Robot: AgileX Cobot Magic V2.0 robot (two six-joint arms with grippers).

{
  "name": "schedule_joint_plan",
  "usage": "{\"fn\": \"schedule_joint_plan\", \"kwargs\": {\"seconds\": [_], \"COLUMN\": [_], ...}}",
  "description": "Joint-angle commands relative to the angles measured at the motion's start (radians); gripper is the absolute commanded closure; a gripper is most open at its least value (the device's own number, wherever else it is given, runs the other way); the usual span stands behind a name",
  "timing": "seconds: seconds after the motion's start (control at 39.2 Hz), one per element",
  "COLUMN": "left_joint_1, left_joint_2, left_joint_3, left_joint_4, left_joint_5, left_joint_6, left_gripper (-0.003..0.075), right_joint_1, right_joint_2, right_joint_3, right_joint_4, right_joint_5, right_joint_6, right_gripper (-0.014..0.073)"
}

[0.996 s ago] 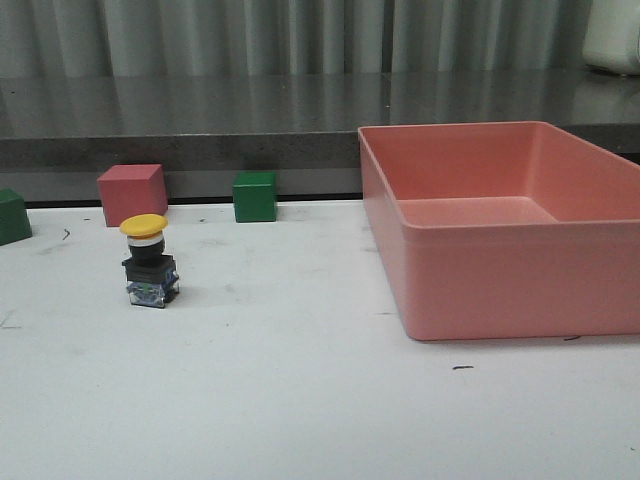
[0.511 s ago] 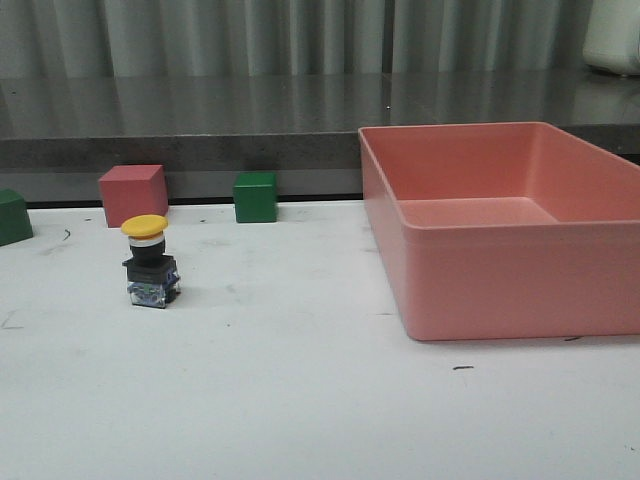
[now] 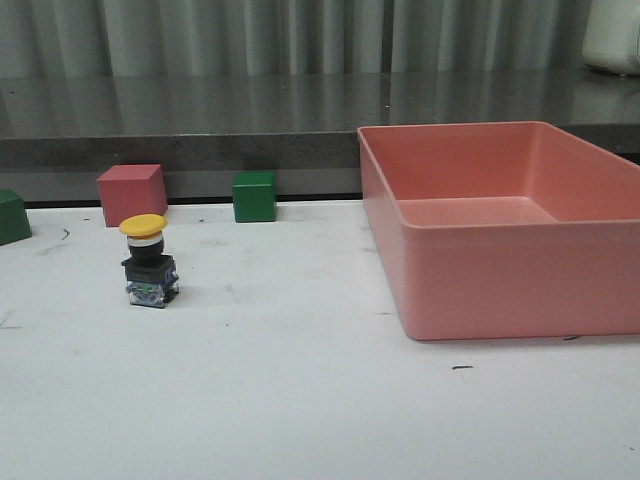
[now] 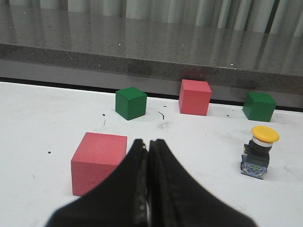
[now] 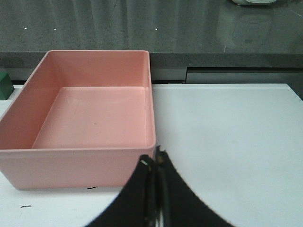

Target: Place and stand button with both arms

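The button stands upright on the white table at the left, yellow cap on top, black collar and dark base with bluish-clear parts below. It also shows in the left wrist view as the button, upright and far off to one side of my left gripper, which is shut with nothing in it. My right gripper is shut and empty too, close to the near corner of the pink bin. Neither arm appears in the front view.
A large pink bin fills the table's right side. A pink cube and green cubes line the back edge. Another pink cube lies just beside my left gripper. A dark counter runs behind.
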State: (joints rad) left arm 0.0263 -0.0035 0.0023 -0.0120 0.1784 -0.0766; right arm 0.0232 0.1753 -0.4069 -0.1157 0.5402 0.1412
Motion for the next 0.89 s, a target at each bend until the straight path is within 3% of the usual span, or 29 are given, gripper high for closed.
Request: {"fn": "schedule_joint_plan", "kwargs": {"seconds": [0.0, 0.69, 0.79, 0.87], "left_joint_1": [0.001, 0.001, 0.001, 0.001], "left_joint_2": [-0.025, -0.025, -0.025, -0.025], "left_joint_3": [0.008, 0.008, 0.008, 0.008], "left_joint_4": [-0.002, -0.002, -0.002, -0.002], "left_joint_5": [-0.079, -0.079, -0.079, -0.079], "left_joint_6": [-0.008, -0.008, -0.008, -0.008], "left_gripper": [0.0741, 0.074, 0.0741, 0.074], "right_joint_1": [-0.007, -0.007, -0.007, -0.001], "right_joint_2": [0.009, 0.009, 0.009, 0.0], "right_joint_3": [-0.025, -0.023, 0.008, 0.061], "right_joint_4": [-0.013, -0.013, -0.001, 0.02], "right_joint_5": [-0.077, -0.08, -0.131, -0.255], "right_joint_6": [-0.009, -0.009, -0.009, -0.009], "right_gripper": [0.0664, 0.0664, 0.0664, 0.0664]}}
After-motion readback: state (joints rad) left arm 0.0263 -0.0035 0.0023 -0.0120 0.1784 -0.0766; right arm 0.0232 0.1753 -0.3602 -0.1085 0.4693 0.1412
